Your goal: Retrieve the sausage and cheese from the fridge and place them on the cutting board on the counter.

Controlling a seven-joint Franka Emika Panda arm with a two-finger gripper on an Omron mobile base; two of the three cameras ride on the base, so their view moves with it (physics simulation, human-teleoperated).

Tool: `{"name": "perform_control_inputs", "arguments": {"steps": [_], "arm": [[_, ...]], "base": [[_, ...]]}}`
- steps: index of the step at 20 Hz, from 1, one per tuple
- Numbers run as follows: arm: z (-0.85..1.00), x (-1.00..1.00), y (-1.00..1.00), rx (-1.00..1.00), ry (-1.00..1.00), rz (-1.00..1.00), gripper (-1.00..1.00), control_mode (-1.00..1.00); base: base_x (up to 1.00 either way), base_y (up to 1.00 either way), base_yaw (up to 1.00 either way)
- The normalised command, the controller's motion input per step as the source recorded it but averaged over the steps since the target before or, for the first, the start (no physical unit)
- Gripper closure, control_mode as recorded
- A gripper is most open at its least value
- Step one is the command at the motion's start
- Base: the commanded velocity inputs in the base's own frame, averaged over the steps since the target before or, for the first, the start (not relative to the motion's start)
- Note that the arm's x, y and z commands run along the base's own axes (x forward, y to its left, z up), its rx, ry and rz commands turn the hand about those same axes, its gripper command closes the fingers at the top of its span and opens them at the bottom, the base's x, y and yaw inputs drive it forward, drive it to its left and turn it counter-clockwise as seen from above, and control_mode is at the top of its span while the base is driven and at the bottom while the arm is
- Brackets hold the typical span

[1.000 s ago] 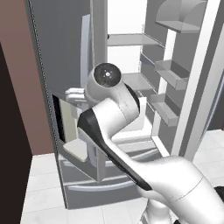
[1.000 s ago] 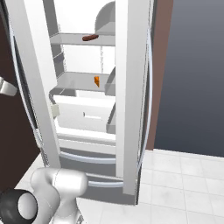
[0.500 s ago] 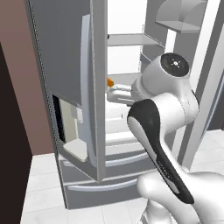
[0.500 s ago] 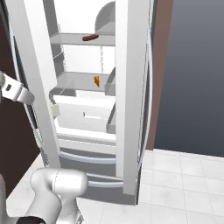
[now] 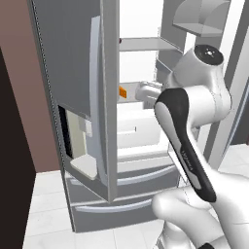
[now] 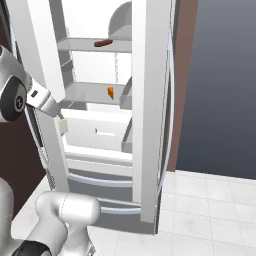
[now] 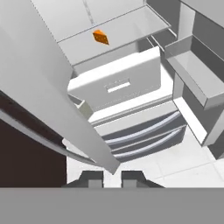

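Observation:
The fridge [image 5: 73,73] stands with both upper doors open, showing its white interior. On the upper shelf lies the reddish-brown sausage [image 6: 102,43]. One shelf lower sits the orange cheese [image 6: 110,92] wedge, also seen as the cheese [image 5: 122,92] just left of my hand and as the cheese [image 7: 101,37] far ahead. My gripper [image 7: 112,178] is open with nothing between its fingertips [image 7: 90,178]. It hangs in front of the open fridge, apart from both foods. The cutting board and the counter are out of view.
The open left door [image 7: 48,100] crosses close beside the hand. The right door's bins [image 7: 197,78] jut out on the other side. A white drawer [image 7: 113,83] sits under the cheese shelf, above two grey bottom drawers [image 5: 121,194]. A dark wall [image 5: 14,146] flanks the left.
The arm has swung from in front of the left door across to the fridge opening, bringing the hand up near the cheese shelf. The jaws are open.

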Motion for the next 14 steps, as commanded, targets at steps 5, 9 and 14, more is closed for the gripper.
{"name": "perform_control_inputs", "arguments": {"steps": [5, 9, 14], "arm": [[-0.01, 0.57, 0.00, 0.00, 0.04, -0.16, -1.00, -1.00], [0.00, 0.21, -0.02, 0.05, 0.00, -0.15, -1.00, -1.00], [0.00, 0.22, -0.07, 0.12, 0.00, -0.11, -1.00, -1.00]], "base": [[0.00, 0.00, 0.00], [0.00, 0.00, 0.00], [0.00, 0.00, 0.00]]}}
